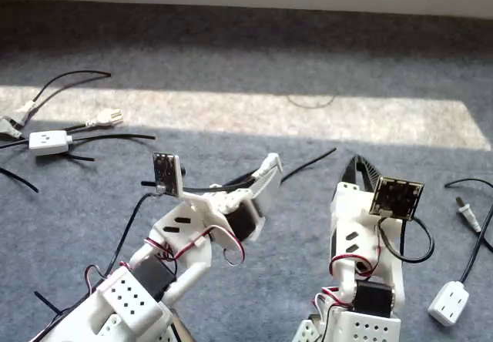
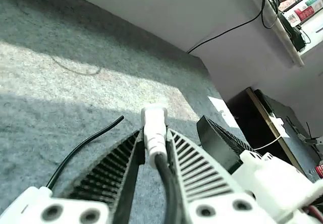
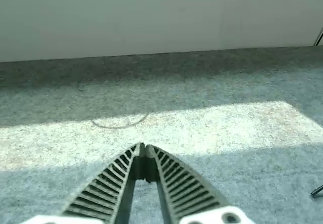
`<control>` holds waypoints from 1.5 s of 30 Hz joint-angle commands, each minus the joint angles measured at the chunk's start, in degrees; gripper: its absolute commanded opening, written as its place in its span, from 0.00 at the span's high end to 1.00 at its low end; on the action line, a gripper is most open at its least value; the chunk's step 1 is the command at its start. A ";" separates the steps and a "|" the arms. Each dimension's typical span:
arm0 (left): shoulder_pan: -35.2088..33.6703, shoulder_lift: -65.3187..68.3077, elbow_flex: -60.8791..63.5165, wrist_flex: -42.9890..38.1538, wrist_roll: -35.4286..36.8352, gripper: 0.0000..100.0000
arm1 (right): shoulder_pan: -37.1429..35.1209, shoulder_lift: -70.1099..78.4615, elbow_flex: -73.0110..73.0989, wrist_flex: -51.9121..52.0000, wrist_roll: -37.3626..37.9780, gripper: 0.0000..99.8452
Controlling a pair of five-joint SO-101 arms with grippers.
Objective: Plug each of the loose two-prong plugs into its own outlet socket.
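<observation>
While left gripper point(image 2: 154, 135) pinches plug point(image 2: 154, 119) mid-frame, right gripper point(image 3: 144, 153) sits pressed together, empty. Socket 1 point(image 1: 48, 142) left edge, socket 2 point(image 1: 449, 302) lower right. Judged: held plug unseated; loose plug point(image 1: 464, 212) at right edge also pending.

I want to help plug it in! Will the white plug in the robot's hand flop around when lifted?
The plug looks hard, so it probably won't flop, pinched in the left hand. Its black cord looks thin and curvy, so it likely dangles and drags.
</observation>
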State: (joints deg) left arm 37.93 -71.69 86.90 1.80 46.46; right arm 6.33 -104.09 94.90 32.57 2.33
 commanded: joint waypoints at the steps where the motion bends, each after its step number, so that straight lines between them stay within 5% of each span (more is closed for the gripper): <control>1: -3.47 0.04 -10.51 15.82 8.88 0.99 | 0.75 0.22 8.84 -2.15 -1.41 0.99; 7: -9.10 0.13 -12.97 17.58 10.73 0.99 | 0.75 0.31 8.84 -2.07 -1.41 0.99; 13: -11.65 3.03 -20.97 29.80 10.73 0.99 | 0.75 0.31 8.84 -2.07 -1.49 0.99; 27: -11.74 47.25 -51.56 50.37 10.73 0.99 | 0.66 0.40 8.84 -2.07 -1.49 0.99; 33: -11.74 48.22 -56.31 61.54 10.73 0.99 | 0.66 0.40 8.84 -2.07 -1.49 0.99; 45: -11.21 48.75 -56.13 70.59 15.38 0.99 | 0.40 0.40 8.84 -2.07 -1.49 0.99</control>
State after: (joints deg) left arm 26.86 -22.99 33.10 70.64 60.70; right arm 6.33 -104.09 94.90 31.87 1.36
